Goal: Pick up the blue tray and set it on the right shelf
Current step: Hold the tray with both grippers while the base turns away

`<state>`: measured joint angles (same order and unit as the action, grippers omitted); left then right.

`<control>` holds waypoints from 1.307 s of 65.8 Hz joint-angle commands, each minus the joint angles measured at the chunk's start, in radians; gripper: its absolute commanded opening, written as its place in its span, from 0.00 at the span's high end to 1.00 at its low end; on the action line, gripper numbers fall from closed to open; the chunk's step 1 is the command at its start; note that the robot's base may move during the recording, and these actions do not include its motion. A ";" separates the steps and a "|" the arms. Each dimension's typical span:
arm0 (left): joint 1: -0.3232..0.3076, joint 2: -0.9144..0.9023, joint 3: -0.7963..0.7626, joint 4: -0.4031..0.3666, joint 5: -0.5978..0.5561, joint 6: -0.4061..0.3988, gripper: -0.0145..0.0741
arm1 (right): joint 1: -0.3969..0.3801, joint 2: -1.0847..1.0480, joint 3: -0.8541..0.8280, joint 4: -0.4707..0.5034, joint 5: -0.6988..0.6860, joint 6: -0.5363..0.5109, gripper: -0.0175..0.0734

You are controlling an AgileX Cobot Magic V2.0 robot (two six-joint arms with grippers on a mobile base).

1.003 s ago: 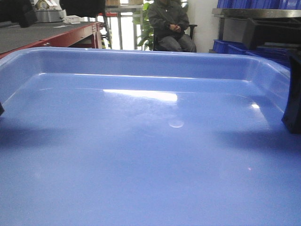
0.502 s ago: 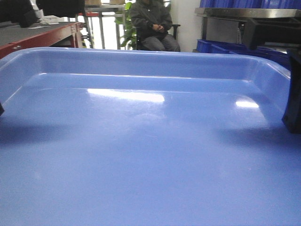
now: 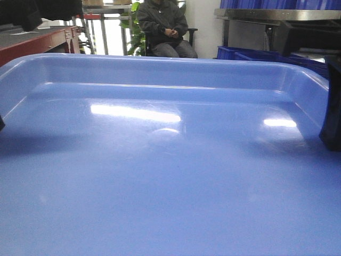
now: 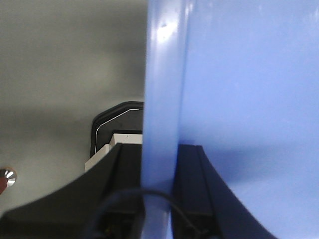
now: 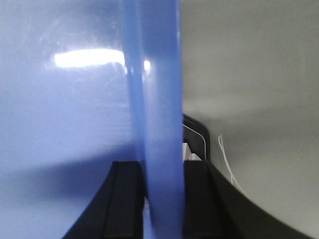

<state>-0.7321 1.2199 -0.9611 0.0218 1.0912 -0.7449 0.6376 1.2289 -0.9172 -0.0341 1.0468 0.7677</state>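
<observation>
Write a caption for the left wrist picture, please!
Left pincer clamped on the rim of the blue tray.

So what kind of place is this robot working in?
Probably a workshop or storeroom: a steel-railed rack shelf, dark-blue storage bins beneath it, and a red-framed workbench.

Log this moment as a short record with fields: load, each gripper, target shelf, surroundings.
load: large glossy light-blue plastic tray, empty
left gripper: shut on the tray's left rim
right gripper: shut on the tray's right rim
target: metal shelf with shiny steel rail, ahead-right; tray not on it
surroundings: dark-blue bins below the rail; seated person beyond
</observation>
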 commanded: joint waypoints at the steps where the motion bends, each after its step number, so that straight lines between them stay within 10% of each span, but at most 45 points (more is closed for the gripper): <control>1: -0.011 -0.025 -0.027 -0.027 -0.042 -0.021 0.84 | 0.005 -0.027 -0.029 0.010 -0.044 0.009 0.59; 86: -0.011 -0.025 -0.027 -0.027 -0.042 -0.021 0.84 | 0.003 -0.027 -0.029 0.010 -0.044 0.009 0.59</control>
<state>-0.7321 1.2199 -0.9611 0.0218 1.0912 -0.7466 0.6376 1.2289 -0.9172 -0.0341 1.0468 0.7677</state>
